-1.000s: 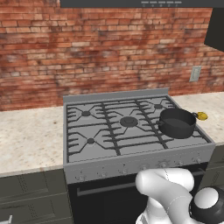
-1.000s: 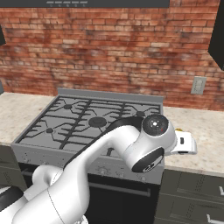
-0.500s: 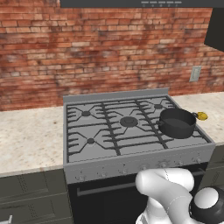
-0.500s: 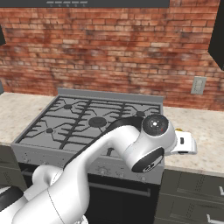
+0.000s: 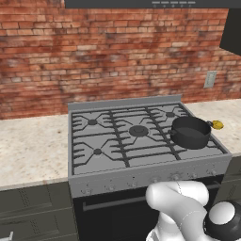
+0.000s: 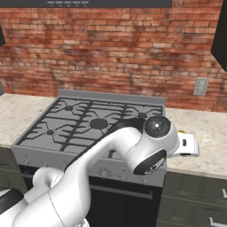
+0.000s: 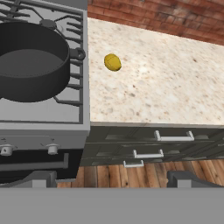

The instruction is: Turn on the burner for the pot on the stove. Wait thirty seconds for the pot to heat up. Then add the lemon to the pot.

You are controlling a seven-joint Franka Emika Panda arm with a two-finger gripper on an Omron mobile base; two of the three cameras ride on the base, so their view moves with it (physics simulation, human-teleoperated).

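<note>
The gripper (image 7: pixel 107 177) is hanging with jaws apart and empty, out in front of the stove (image 7: pixel 43 127). One pot (image 7: pixel 30 61) is sitting on a front burner, ahead and to the gripper's left as the hand view shows it. One lemon (image 7: pixel 112 62) is lying on the counter (image 7: pixel 166 87) just beside the pot, almost straight ahead, not yet added. No flame is showing; all three steps appear to be remaining.

The left base view looks forward and down on the stove (image 5: pixel 141 141) from behind, the pot (image 5: pixel 190 132) at three o'clock. The right base view faces the same range from the other side. The hand view sits nearer, looking down, pot at ten o'clock, lemon (image 7: pixel 112 62) at twelve.
</note>
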